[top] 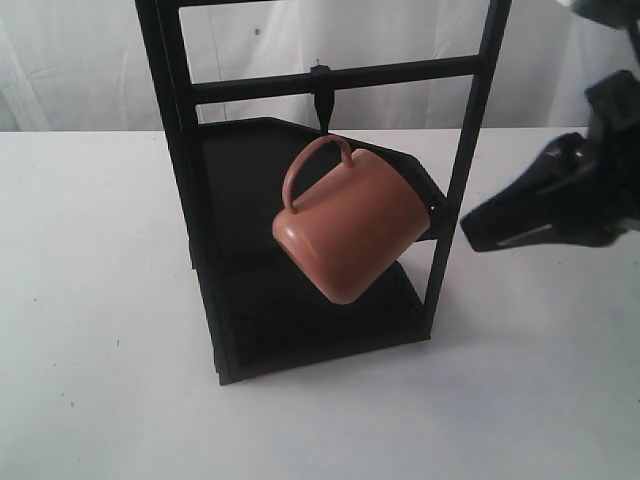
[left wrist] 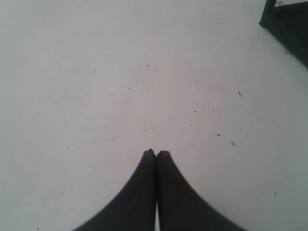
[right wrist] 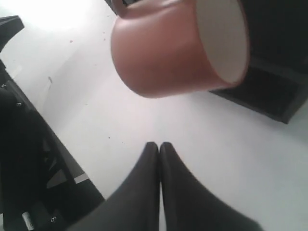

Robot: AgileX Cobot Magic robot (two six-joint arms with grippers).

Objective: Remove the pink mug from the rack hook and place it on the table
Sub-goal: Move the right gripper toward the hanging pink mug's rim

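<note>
You had the right gripper (top: 470, 226) out to the right of the rack (top: 190, 200). The arm reached in slanting down from that side, and the tips pointed at the pink mug (top: 350, 225) with a clear gap between them and it. Its two fingers (right wrist: 139, 192) were pressed together and held nothing.

The mug hung by its handle (top: 330, 139) from the hook (top: 322, 105) on the rack's crossbar. It was tilted, with its open mouth turned toward your right gripper, and it hung clear of the table (top: 100, 320). The right wrist view showed its white inside.

Your left gripper (left wrist: 156, 153) did not show in the exterior view. Its own wrist camera showed it over bare table, fingers closed together and empty, with a corner of the rack at the edge of that picture.
</note>
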